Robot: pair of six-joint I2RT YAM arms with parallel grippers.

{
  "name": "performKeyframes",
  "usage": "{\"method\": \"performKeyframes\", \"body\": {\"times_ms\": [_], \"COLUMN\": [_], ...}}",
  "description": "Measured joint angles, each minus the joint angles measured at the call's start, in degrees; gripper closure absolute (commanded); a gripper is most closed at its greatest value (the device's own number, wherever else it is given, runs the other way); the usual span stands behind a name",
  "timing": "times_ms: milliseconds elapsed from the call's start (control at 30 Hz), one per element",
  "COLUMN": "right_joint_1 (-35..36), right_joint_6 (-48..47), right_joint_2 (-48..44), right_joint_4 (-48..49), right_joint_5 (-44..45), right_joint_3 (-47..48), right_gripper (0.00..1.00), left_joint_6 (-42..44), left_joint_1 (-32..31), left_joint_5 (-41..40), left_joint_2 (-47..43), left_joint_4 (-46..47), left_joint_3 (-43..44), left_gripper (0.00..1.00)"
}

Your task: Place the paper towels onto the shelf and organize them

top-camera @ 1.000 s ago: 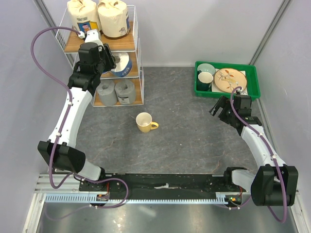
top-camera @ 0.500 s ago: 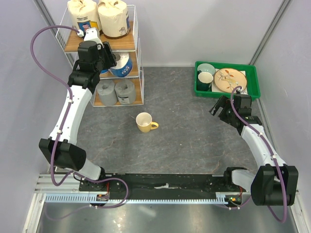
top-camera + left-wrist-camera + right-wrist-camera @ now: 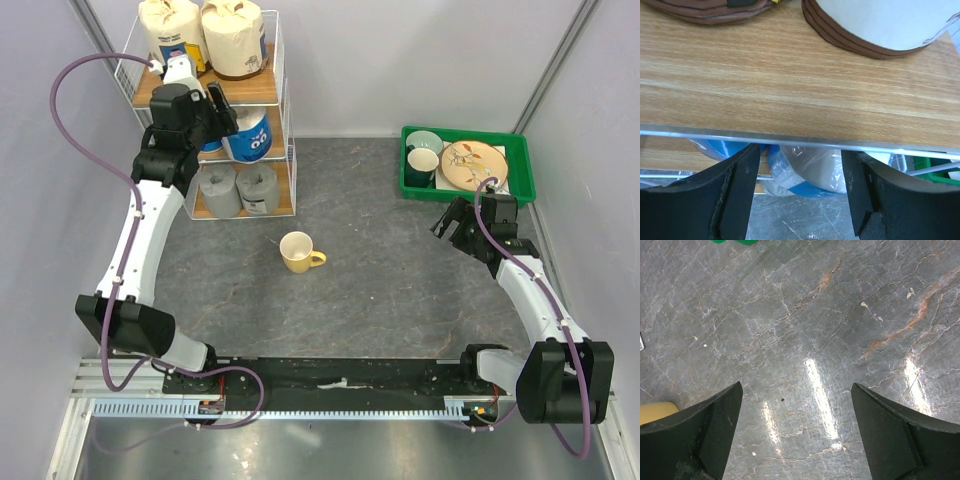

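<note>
The shelf (image 3: 255,88) stands at the back left. Two cream paper towels (image 3: 170,30) (image 3: 234,38) sit on its top tier and two grey rolls (image 3: 218,190) (image 3: 260,187) on the bottom tier. A white-and-blue roll (image 3: 255,135) rests on the middle tier, with a second blue one (image 3: 715,150) partly hidden beside it. My left gripper (image 3: 222,115) hovers at the front edge of the top board (image 3: 800,90), open. The roll (image 3: 810,172) shows between its fingers without being gripped. My right gripper (image 3: 447,228) hangs open over bare table (image 3: 805,340).
A yellow mug (image 3: 298,251) stands on the table in front of the shelf, and its edge shows in the right wrist view (image 3: 652,412). A green tray (image 3: 520,180) with dishes sits at the back right, just beyond the right gripper.
The left gripper has opened and drawn up and back from the middle tier, leaving the white-and-blue roll there. The right arm has not moved.
</note>
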Motion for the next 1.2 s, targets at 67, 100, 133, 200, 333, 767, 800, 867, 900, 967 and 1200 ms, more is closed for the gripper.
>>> {"method": "performKeyframes", "body": {"times_ms": [67, 100, 133, 200, 333, 767, 800, 867, 900, 967, 1200], "right_joint_1": [0.0, 0.0, 0.0, 0.0, 0.0, 0.0, 0.0, 0.0, 0.0, 0.0, 0.0], "right_joint_6": [0.0, 0.0, 0.0, 0.0, 0.0, 0.0, 0.0, 0.1, 0.1, 0.1, 0.0], "right_joint_2": [0.0, 0.0, 0.0, 0.0, 0.0, 0.3, 0.3, 0.3, 0.3, 0.3, 0.2], "right_joint_4": [0.0, 0.0, 0.0, 0.0, 0.0, 0.0, 0.1, 0.1, 0.1, 0.1, 0.1], "right_joint_5": [0.0, 0.0, 0.0, 0.0, 0.0, -0.6, -0.7, -0.7, -0.8, -1.0, -1.0], "right_joint_3": [0.0, 0.0, 0.0, 0.0, 0.0, 0.0, 0.0, 0.0, 0.0, 0.0, 0.0], "right_gripper": [0.02, 0.02, 0.02, 0.02, 0.02, 0.02, 0.02, 0.02, 0.02, 0.02, 0.02], "left_joint_6": [-0.2, -0.3, -0.5, -0.7, -2.1, -7.0, -6.8, -6.6, -6.4, -6.2, -5.9], "left_joint_1": [0.2, 0.3, 0.4, 0.5, 0.9, -1.6, -2.3, -3.5, -3.9, -4.7, -6.1], "left_joint_5": [0.6, 1.0, 1.2, 1.6, 2.7, 8.9, 8.8, 8.6, 8.5, 8.1, 3.4], "left_joint_2": [-0.9, -1.5, -2.1, -3.2, -5.7, -19.5, -19.5, -19.5, -19.5, -19.4, -18.3], "left_joint_4": [0.3, 0.3, 0.3, 0.3, 3.2, 10.6, 10.7, 10.6, 10.6, 10.6, 11.0], "left_joint_3": [-0.1, -0.1, -0.2, -0.2, -0.9, -22.0, -22.6, -23.8, -24.3, -25.0, -25.6], "left_gripper": [0.27, 0.27, 0.27, 0.27, 0.28, 0.25, 0.25, 0.25, 0.25, 0.25, 0.25]}}
